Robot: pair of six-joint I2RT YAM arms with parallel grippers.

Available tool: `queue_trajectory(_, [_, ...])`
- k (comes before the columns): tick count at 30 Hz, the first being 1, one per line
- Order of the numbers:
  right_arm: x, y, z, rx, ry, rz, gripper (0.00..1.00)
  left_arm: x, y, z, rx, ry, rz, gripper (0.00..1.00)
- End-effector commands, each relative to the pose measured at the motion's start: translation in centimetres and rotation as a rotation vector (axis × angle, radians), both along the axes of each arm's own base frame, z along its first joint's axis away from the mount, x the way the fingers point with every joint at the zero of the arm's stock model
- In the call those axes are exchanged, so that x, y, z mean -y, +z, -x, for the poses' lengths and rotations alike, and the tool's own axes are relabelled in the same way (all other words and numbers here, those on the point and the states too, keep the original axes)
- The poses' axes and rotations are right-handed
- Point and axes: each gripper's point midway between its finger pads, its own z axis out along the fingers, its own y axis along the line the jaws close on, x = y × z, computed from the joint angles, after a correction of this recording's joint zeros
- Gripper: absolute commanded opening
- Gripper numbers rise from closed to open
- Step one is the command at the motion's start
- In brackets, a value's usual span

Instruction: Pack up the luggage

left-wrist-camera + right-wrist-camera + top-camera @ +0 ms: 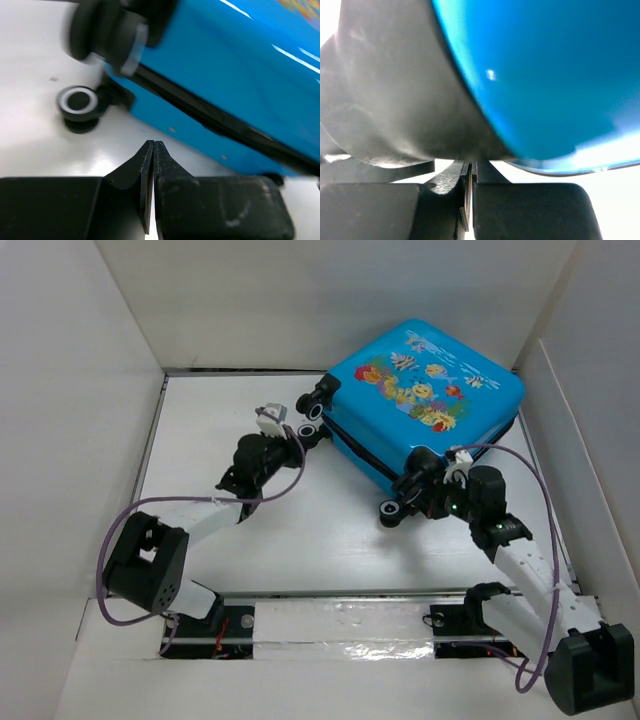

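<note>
From above, the luggage (pixel 425 390) lies flat and closed on the tabletop (pixel 190 430), fish print facing up, so packing seems finished or not begun; I cannot tell which. The left hand (pixel 300 435) sits at the wheel corner, the shell just ahead of its tips and to its right. The right hand (pixel 412 492) is at the other wheeled corner, with a wheel (pixel 392 512) just beside it. I judge that both hands are raised at the wheel side to push or turn the luggage.

In the left wrist view, the left hand's fingers (pixel 150 160) are pressed together and hold nothing. The blue side wall is just ahead of them, apart from the tips, with the dark zip seam (pixel 200 107) running across it. One wheel lies ahead to the left.

In the right wrist view, the right hand's fingers (pixel 479 172) are also closed, with nothing between them. The shell fills the space directly above and ahead, very close. A blurred dark part (pixel 380 100), probably a wheel housing, is ahead to the left.

No brand or readable writing shows in any view, only the picture print.
</note>
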Motion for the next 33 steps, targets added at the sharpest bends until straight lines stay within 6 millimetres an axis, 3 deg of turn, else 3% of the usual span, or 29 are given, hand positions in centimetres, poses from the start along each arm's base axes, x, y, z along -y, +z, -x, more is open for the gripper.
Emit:
queue_trajectory(1, [2.8, 12.8, -4.3, 0.413, -0.062, -0.05, 0.0, 2.5, 3.9, 2.4, 0.124, -0.039, 0.086, 0.0])
queue_trajectory(2, [3.3, 12.0, -3.8, 0.374, -0.064, -0.041, 0.0, 3.4, 3.8, 3.3, 0.12, -0.068, 0.083, 0.0])
queue_trajectory(3, [3.4, 12.5, -3.0, 0.392, -0.051, -0.042, 0.0, 5.5, 3.2, 5.4, 0.102, -0.136, 0.045, 0.0])
queue_trajectory(4, [3.2, 11.1, -2.2, 0.35, -0.036, -0.042, 0.0, 6.6, 4.5, 6.6, 0.127, -0.167, 0.042, 0.0])
queue_trajectory(6, [2.8, 10.2, -1.0, 0.333, -0.019, -0.072, 0.0, 9.4, 5.3, 9.8, 0.141, -0.298, 0.036, 0.0])
queue_trajectory(7, [2.6, 10.2, -0.2, 0.347, -0.009, -0.089, 0.0, 11.7, 6.9, 11.9, 0.161, -0.388, 0.05, 0.03])
queue_trajectory(8, [2.8, 8.4, 0.2, 0.304, -0.023, -0.087, 0.0, 12.9, 7.3, 13.3, 0.153, -0.458, 0.061, 0.26])
queue_trajectory(11, [4.0, 7.0, 0.6, 0.289, -0.113, -0.073, 0.0, 15.5, 9.7, 14.7, 0.154, -0.582, 0.113, 0.99])
queue_trajectory(13, [4.5, 7.2, 0.6, 0.301, -0.142, -0.072, 0.0, 15.1, 8.9, 12.1, 0.11, -0.461, 0.041, 0.99])
queue_trajectory(14, [4.4, 7.3, 0.7, 0.3, -0.133, -0.074, 0.0, 13.0, 10.3, 8.3, 0.139, -0.237, 0.02, 0.99])
queue_trajectory(15, [4.2, 7.8, 0.7, 0.307, -0.117, -0.075, 0.0, 11.3, 10.4, 6.2, 0.13, -0.13, 0.01, 0.99])
queue_trajectory(16, [3.9, 7.9, 0.9, 0.306, -0.093, -0.08, 0.0, 10.2, 10.9, 4.3, 0.117, -0.068, 0.006, 0.99])
queue_trajectory(17, [3.6, 7.8, 1.1, 0.292, -0.072, -0.077, 0.0, 7.5, 11.0, 1.3, 0.106, 0.017, -0.005, 0.99])
queue_trajectory(18, [3.5, 8.1, 1.1, 0.294, -0.063, -0.077, 0.0, 6.6, 10.7, -0.6, 0.068, 0.063, -0.044, 0.99])
queue_trajectory(19, [3.5, 8.1, 1.2, 0.295, -0.06, -0.077, 0.0, 5.2, 8.8, -1.6, 0.03, 0.098, -0.096, 0.99])
queue_trajectory(20, [3.5, 8.2, 1.5, 0.3, -0.059, -0.07, 0.0, 4.0, 9.3, -3.4, 0.055, 0.081, -0.147, 0.98])
queue_trajectory(23, [3.3, 8.6, 1.7, 0.32, -0.056, -0.091, 0.0, 3.2, 11.1, -4.2, 0.129, 0.038, -0.224, 0.97])
queue_trajectory(25, [3.3, 8.6, 1.5, 0.325, -0.057, -0.101, 0.0, 3.9, 10.6, -4.2, 0.171, -0.073, -0.328, 0.99])
queue_trajectory(26, [3.2, 8.6, 1.4, 0.326, -0.054, -0.102, 0.0, 4.4, 12.3, -4.4, 0.202, -0.106, -0.348, 0.99])
queue_trajectory(28, [3.1, 8.0, 1.3, 0.303, -0.043, -0.096, 0.0, 4.2, 8.8, -5.0, 0.106, -0.178, -0.488, 0.99])
queue_trajectory(29, [3.0, 7.8, 1.3, 0.296, -0.035, -0.091, 0.0, 4.8, 10.0, -5.1, 0.115, -0.216, -0.499, 0.99])
queue_trajectory(31, [3.0, 7.5, 1.3, 0.289, -0.029, -0.09, 0.0, 4.7, 7.4, -5.0, 0.042, -0.284, -0.561, 0.99])
queue_trajectory(33, [2.9, 7.4, 1.3, 0.29, -0.024, -0.092, 0.0, 5.2, 6.2, -4.3, 0.019, -0.34, -0.558, 0.98])
